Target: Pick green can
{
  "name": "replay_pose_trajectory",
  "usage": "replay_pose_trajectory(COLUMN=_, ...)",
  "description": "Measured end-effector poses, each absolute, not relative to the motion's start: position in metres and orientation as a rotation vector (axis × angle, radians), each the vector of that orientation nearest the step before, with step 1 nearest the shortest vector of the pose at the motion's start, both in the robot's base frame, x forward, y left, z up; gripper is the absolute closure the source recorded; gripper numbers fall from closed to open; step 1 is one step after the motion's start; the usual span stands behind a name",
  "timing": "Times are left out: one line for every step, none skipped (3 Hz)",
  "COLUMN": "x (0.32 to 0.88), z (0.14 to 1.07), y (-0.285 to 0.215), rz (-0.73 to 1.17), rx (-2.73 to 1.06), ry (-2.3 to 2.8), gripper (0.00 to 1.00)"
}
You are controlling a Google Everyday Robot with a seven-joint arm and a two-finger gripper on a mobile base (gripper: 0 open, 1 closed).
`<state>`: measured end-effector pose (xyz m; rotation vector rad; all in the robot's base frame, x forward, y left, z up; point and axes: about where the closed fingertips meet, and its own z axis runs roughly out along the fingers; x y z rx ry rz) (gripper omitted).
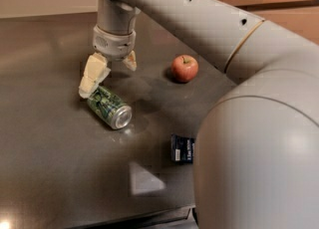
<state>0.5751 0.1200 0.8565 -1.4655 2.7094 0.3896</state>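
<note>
The green can (pixel 107 107) lies on its side on the dark table (pixel 45 163), its silver end facing front right. My gripper (pixel 110 70) hangs just above and behind the can's far end. It is open and holds nothing. Its cream left finger (pixel 92 76) reaches down to the can's far end, and the other finger (pixel 130 61) stands off to the right. I cannot tell whether the left finger touches the can.
A red apple (pixel 184 67) sits to the right of the gripper. A flat dark blue snack packet (pixel 181 148) lies at the front right, partly hidden by my arm (pixel 259 138), which fills the right side. The table's front edge runs along the bottom.
</note>
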Motion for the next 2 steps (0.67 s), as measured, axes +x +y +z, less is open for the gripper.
replay_pose_trajectory(x=0.570, z=0.847, y=0.136, rz=0.371, rx=-1.469, ry=2.773, gripper=0.00)
replay_pose_trajectory(x=0.563, z=0.839, y=0.148, rz=0.284, rx=-1.463, ry=2.845, gripper=0.00)
